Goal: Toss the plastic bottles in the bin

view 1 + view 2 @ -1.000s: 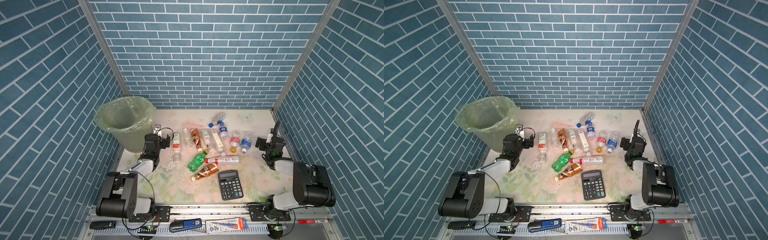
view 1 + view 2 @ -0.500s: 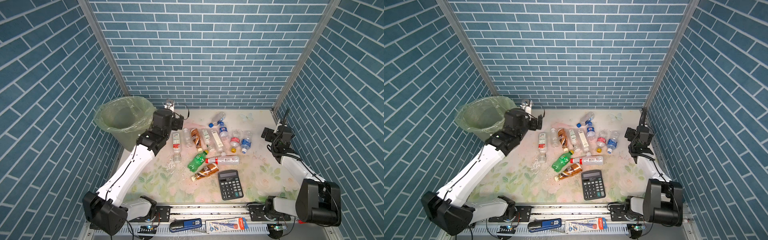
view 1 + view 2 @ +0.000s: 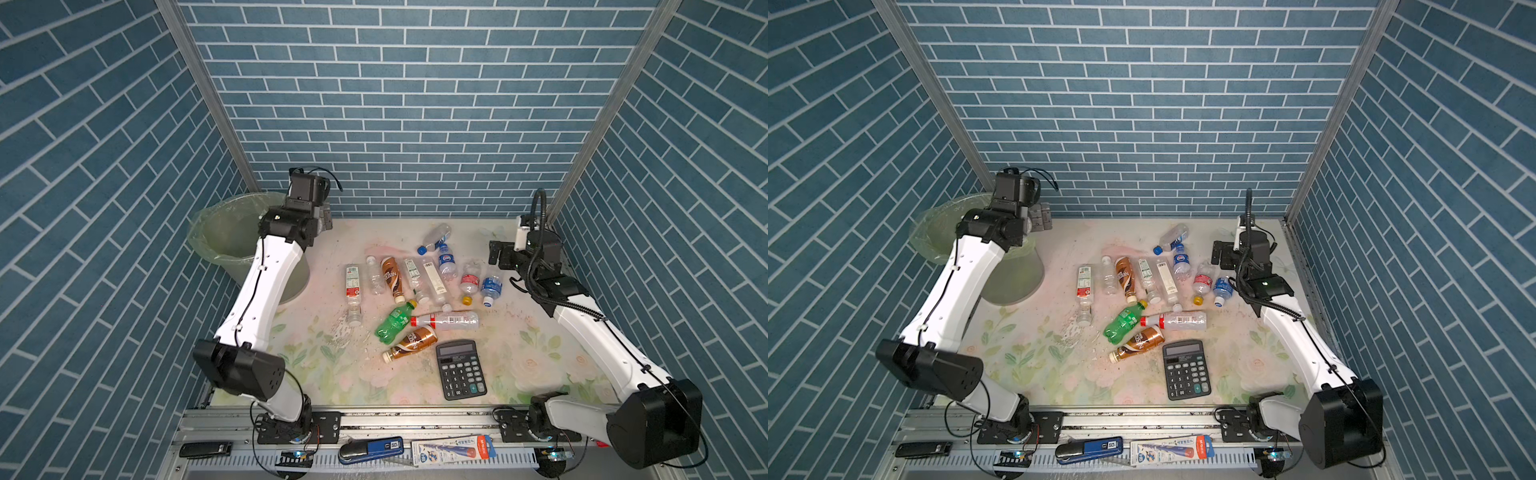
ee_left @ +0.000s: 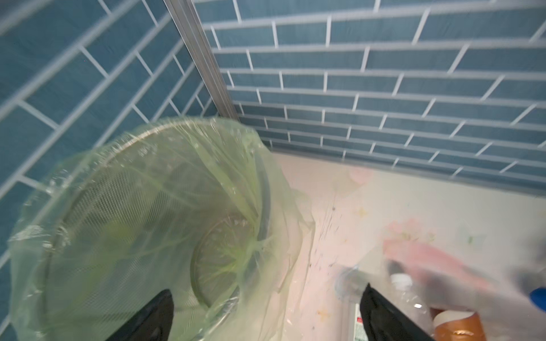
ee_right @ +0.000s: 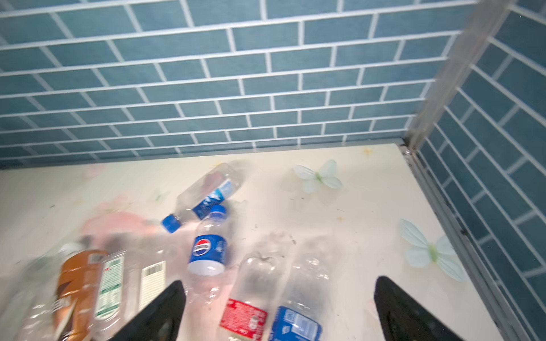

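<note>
Both arms have lifted: left gripper gapes empty by the bin in the floral desk's far-left corner, right gripper gapes empty beside the plastic bottles mid-desk. Blue brick walls; the bin holds only its liner.

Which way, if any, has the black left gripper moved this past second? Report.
Yes: left gripper rose from low beside the round, bag-lined grey-green bin to above its rim height.

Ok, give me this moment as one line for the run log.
left hand: open, empty, near bin rim | right hand: open, empty, above bottles | bottles: lying on table | bin: no bottle seen inside
</note>
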You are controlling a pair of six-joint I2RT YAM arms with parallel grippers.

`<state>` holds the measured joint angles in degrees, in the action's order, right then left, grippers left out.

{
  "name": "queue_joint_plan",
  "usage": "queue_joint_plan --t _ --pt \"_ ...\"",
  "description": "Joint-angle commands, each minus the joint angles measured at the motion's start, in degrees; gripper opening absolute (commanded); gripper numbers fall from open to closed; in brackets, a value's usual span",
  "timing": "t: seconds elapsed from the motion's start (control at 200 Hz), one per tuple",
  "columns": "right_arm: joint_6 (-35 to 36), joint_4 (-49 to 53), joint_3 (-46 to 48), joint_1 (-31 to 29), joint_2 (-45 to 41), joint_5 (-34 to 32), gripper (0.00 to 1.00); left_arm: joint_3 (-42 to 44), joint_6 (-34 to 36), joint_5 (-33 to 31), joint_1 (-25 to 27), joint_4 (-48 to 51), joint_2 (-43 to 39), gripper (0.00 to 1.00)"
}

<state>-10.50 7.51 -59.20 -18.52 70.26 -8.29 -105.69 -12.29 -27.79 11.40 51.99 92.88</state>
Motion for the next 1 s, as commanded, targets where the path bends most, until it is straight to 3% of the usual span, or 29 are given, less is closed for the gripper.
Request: queue_joint_plan --t 0.0,0.19,0.3,0.47,0.8,0.995 --pt "3.9 3.5 -6.3 -5.5 2.3 -0.1 0.99 -5.8 -2.2 1.4 -2.4 9.7 2.9 0.99" --pt "7.9 4.3 -9.7 -14.2 6.8 -2.9 0.99 -10.2 -2.2 3.7 -4.3 10.9 7.2 0.99" --pt "7.9 3.8 -10.0 -16.2 8.3 -3.4 0.99 -11.1 -1.7 6.7 -5.9 10.4 9.6 0.99" --pt "7.9 3.3 -9.7 -18.0 9.0 -4.2 0.99 -19.3 -1.9 12.0 -9.1 16.3 17.0 0.88" --pt "6.4 1.2 -6.0 -18.9 8.4 -5.4 0.98 -28.8 -1.0 17.1 -11.0 21.2 24.5 0.61" --pt "7.0 0.8 -5.5 -19.0 8.5 -6.4 0.97 -29.3 -0.6 20.6 -11.7 21.7 26.9 0.33"
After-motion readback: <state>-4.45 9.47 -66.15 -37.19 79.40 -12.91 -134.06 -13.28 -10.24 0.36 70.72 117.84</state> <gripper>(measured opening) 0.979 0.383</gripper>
